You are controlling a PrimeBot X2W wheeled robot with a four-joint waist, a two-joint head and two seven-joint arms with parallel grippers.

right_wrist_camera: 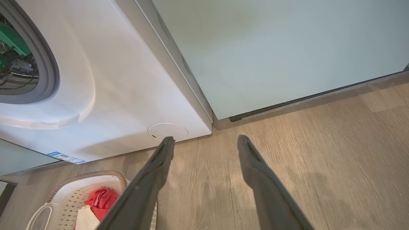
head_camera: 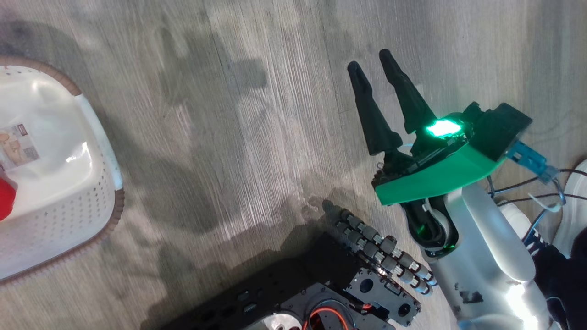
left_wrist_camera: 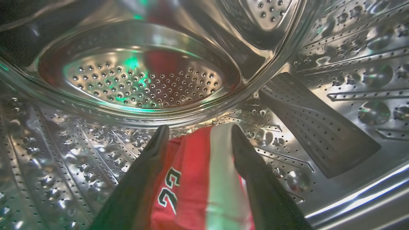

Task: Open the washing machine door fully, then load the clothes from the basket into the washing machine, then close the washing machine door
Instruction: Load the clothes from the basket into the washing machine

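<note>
Spread dark fingers (left_wrist_camera: 137, 191) of my left gripper (left_wrist_camera: 199, 129) frame a red garment (left_wrist_camera: 191, 198) with a white stripe and black numerals, deep inside the washing machine (left_wrist_camera: 351, 64). The jaws stand wide apart, and whether either finger touches the cloth I cannot tell. Beyond the garment gleam the steel drum's perforated back wall (left_wrist_camera: 143, 83) and, to that view's right, a ribbed grey paddle (left_wrist_camera: 316, 127). My right gripper (head_camera: 369, 60) hangs over the wood floor (head_camera: 229, 137), its jaws likewise wide and holding nothing. Its wrist camera takes in the machine's white front (right_wrist_camera: 127, 80) with the grey seal (right_wrist_camera: 48, 64), round flap (right_wrist_camera: 167, 131) and blue sticker (right_wrist_camera: 65, 157), hard against a pale teal cabinet (right_wrist_camera: 271, 48). Just in front of the machine sits the basket (right_wrist_camera: 92, 174), with more red cloth (right_wrist_camera: 100, 198) and something white lying in it.
</note>
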